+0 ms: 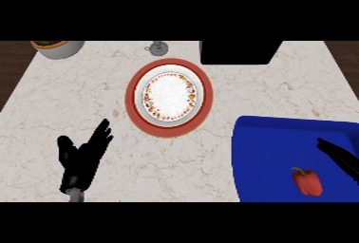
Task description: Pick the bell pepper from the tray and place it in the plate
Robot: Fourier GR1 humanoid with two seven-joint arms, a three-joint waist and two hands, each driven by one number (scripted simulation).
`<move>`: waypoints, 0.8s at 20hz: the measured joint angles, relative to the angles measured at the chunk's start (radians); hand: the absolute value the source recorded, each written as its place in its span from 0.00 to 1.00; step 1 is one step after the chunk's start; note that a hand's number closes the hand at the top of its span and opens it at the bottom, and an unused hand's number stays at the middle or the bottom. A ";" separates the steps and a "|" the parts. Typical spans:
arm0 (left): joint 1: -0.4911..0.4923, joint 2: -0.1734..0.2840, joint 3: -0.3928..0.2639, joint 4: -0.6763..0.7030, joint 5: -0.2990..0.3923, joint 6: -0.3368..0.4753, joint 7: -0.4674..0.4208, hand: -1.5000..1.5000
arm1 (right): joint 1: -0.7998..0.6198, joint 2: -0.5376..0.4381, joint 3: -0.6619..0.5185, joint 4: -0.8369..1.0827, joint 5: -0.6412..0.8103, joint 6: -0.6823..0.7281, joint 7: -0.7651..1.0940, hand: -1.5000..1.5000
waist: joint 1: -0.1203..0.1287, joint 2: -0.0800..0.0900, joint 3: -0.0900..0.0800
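Nothing done yet: bell pepper (307, 182) lies on the tray (280, 142) just beside the right robot hand (342, 159), fingers spread; plate (169, 97) waits.

Veined marble counter (63, 104) (matt) — smooth blue tray (280, 142).

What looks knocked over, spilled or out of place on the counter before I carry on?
Nothing stands out. The bell pepper lies on the blue tray, the plate sits flat and bare, and nothing is spilled. The right hand is above the tray, not touching the pepper; the left hand rests open.
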 measured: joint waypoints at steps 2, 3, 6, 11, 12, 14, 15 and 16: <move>-0.009 -0.018 -0.006 0.011 -0.015 0.011 -0.007 0.50 | -0.020 0.024 0.008 0.024 0.040 -0.024 0.011 0.00 | 0.000 0.000 -0.002; -0.011 -0.014 -0.001 0.008 -0.012 0.003 -0.001 0.50 | -0.029 0.031 0.010 0.047 0.060 -0.034 0.005 0.00 | 0.000 -0.001 -0.003; -0.012 -0.022 0.006 0.024 -0.018 -0.005 -0.012 0.50 | -0.051 0.052 0.012 0.061 0.102 -0.033 0.018 0.00 | 0.000 0.000 -0.003; -0.040 -0.027 0.030 0.057 -0.025 -0.019 -0.021 0.50 | -0.089 0.087 0.024 0.103 0.158 -0.030 0.022 0.00 | 0.001 0.000 -0.001; -0.022 -0.024 0.030 0.056 -0.027 -0.028 -0.033 0.50 | -0.091 0.098 0.033 0.110 0.170 -0.034 0.022 0.00 | 0.001 0.000 -0.001; -0.019 -0.029 0.026 0.036 -0.039 -0.020 -0.015 0.50 | -0.091 0.113 0.046 0.118 0.197 -0.042 0.022 1.00 | 0.001 0.000 -0.002; -0.012 -0.028 0.025 0.023 -0.038 -0.021 -0.008 0.50 | -0.088 0.107 0.056 0.131 0.221 -0.054 0.009 1.00 | 0.002 -0.001 -0.003; -0.010 -0.041 0.014 0.017 -0.046 -0.012 -0.005 0.50 | -0.088 0.102 0.068 0.135 0.242 -0.059 -0.002 1.00 | 0.002 -0.001 -0.004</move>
